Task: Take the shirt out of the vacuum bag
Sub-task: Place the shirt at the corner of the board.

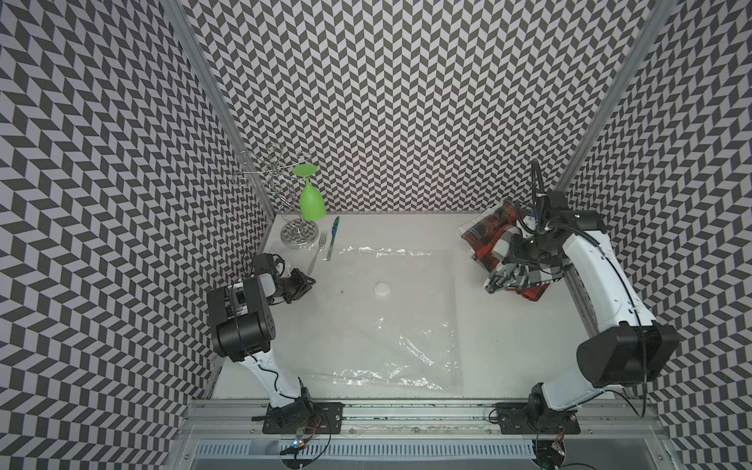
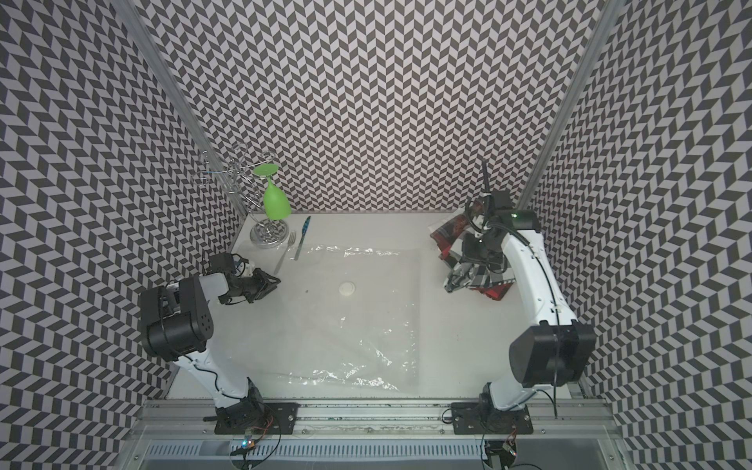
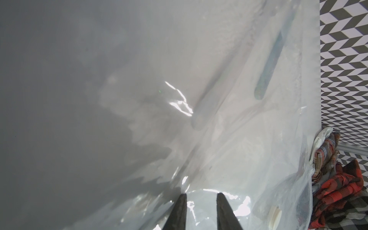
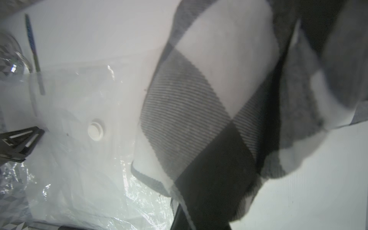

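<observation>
Left gripper (image 1: 308,281), jaws part-open, straddles the edge of one clear bag (image 1: 407,317); one fork (image 1: 317,252) and one knife (image 1: 333,244) lie just beyond it. Farther right, the right gripper (image 1: 513,263), pinched shut, holds one checked shirt (image 1: 504,278) outside the bag, over plaid cloth (image 1: 488,232).

Far-left corner: chrome wire glass rack (image 1: 299,237) on round base, green wine glass (image 1: 312,201) hung inverted. Just beside: fork (image 1: 317,252), teal-handled knife (image 1: 332,240), flat on white table (image 1: 508,346). Far right: red plaid fabric heap (image 1: 486,228). Chevron-patterned walls (image 1: 407,101)
</observation>
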Robot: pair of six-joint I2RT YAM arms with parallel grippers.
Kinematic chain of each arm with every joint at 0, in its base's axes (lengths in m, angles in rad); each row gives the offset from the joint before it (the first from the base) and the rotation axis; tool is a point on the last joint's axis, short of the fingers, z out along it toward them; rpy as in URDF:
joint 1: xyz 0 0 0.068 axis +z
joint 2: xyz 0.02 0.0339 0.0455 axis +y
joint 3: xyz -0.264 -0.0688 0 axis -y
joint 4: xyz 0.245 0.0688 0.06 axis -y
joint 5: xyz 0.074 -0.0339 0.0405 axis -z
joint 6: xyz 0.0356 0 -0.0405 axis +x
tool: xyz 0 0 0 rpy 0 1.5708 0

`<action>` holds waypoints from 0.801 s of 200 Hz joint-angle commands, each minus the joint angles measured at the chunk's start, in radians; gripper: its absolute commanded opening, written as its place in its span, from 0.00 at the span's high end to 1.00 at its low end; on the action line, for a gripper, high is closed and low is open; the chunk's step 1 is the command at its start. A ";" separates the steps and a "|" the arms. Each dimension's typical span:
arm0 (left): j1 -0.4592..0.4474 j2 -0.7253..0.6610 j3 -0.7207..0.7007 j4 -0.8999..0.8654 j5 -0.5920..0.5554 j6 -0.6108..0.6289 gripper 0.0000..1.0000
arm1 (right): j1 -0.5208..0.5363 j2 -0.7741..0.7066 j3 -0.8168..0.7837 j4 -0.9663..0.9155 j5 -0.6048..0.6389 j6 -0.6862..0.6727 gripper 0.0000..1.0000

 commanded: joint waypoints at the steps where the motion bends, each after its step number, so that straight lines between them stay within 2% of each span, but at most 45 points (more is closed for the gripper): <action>1: -0.024 0.088 -0.056 -0.142 -0.115 0.014 0.70 | 0.014 -0.002 -0.039 0.033 0.046 -0.022 1.00; 33: -0.031 0.091 -0.054 -0.141 -0.109 0.014 0.70 | 0.064 0.081 -0.015 0.024 0.083 -0.015 1.00; 74: -0.033 0.085 -0.060 -0.141 -0.108 0.014 0.70 | 0.084 0.135 -0.111 0.051 0.134 0.016 0.94; 85: -0.034 0.082 -0.062 -0.138 -0.108 0.014 0.70 | 0.079 0.139 -0.112 0.065 0.174 0.016 0.87; 91: -0.032 0.082 -0.062 -0.137 -0.108 0.014 0.70 | 0.067 0.140 -0.100 0.067 0.175 0.014 0.80; 100: -0.033 0.086 -0.062 -0.136 -0.106 0.014 0.70 | 0.042 0.136 -0.080 0.081 0.148 0.009 0.64; 124: -0.033 0.094 -0.058 -0.135 -0.105 0.013 0.70 | -0.043 0.094 -0.040 0.123 -0.016 -0.002 0.26; 160: -0.035 0.100 -0.049 -0.136 -0.102 0.011 0.69 | -0.209 -0.020 -0.099 0.223 -0.244 0.011 0.20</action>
